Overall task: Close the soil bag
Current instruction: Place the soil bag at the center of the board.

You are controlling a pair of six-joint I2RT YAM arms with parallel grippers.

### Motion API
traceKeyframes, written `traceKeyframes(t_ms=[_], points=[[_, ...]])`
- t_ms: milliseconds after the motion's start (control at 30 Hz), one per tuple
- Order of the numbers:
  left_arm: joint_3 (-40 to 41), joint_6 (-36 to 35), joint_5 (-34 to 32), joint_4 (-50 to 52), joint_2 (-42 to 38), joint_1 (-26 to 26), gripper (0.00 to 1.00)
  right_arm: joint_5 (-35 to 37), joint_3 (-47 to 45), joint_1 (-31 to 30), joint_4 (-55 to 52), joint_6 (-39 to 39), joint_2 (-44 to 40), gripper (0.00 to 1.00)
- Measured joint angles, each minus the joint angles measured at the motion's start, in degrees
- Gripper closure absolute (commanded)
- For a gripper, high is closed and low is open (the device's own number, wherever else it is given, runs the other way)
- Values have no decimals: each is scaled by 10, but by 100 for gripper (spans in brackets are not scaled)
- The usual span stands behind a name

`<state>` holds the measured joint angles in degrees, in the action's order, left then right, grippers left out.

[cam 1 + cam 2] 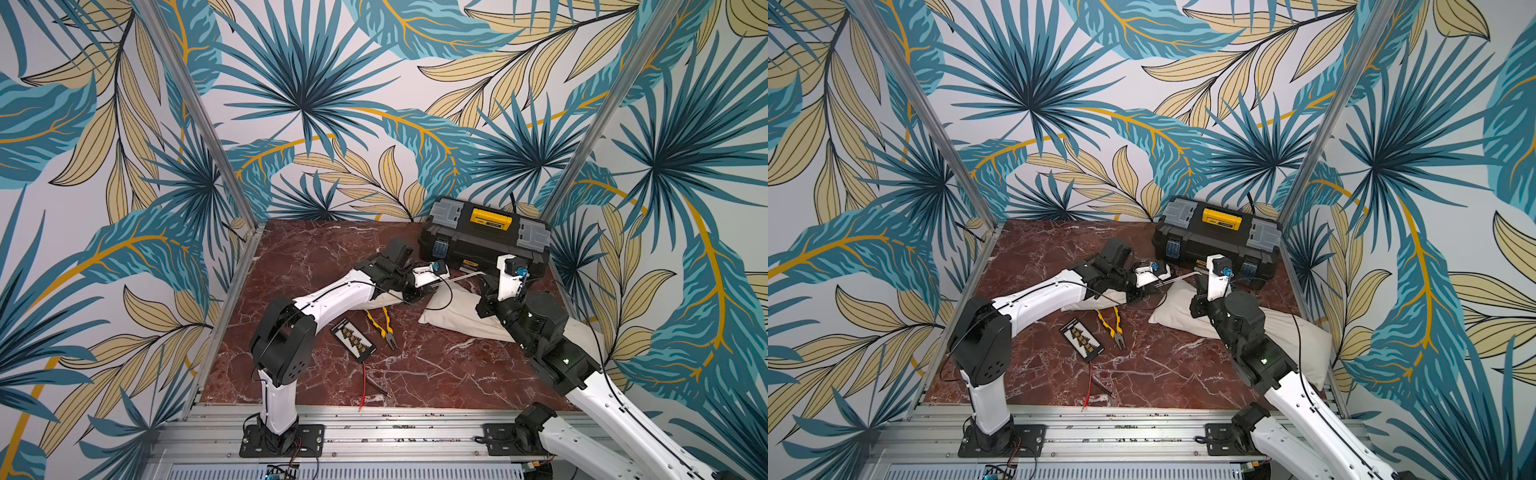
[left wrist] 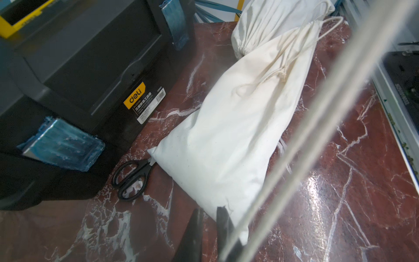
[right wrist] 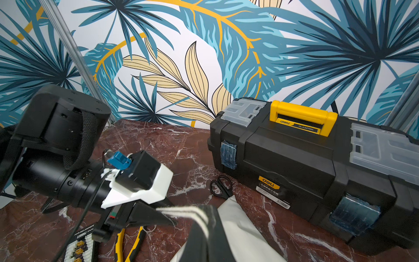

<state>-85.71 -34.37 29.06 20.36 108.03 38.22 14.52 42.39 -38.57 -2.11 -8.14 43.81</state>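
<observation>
On the red marble tabletop (image 1: pixel 328 257), the cream cloth soil bag (image 1: pixel 453 318) lay just in front of the black plastic toolbox with the yellow handle (image 1: pixel 484 245). The drawstring-pulling step was judged to be in hand. The left gripper (image 3: pixel 170 218) and the right gripper (image 3: pixel 207 212) were each seen pinched on the white doubled cord (image 3: pixel 183 210), which was stretched taut between them before the toolbox. A steady pull apart would be called for next, until the neck was gathered. Only the wrist views showed the black-handled scissors (image 2: pixel 132 179) at the toolbox's front. Which neck the cord fed was shown by none.
</observation>
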Motion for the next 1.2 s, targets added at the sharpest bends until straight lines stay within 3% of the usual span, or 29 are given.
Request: traceKeyframes(t_ms=[333, 600, 933, 1067, 1200], points=[[-17, -12, -129, 0, 11, 26, 100, 8, -1, -4, -120, 20, -66, 100], [-35, -14, -164, -18, 40, 51, 91, 36, -1, -9, -217, 41, -125, 100], [-61, 16, -198, -20, 72, 46, 80, 68, -2, -12, -240, 48, -142, 100], [-52, 34, -291, 19, 92, -7, 83, 94, 0, -12, -222, 48, -158, 100], [-47, 55, -305, 37, 103, -50, 86, 80, -2, -16, -235, 50, -153, 100]])
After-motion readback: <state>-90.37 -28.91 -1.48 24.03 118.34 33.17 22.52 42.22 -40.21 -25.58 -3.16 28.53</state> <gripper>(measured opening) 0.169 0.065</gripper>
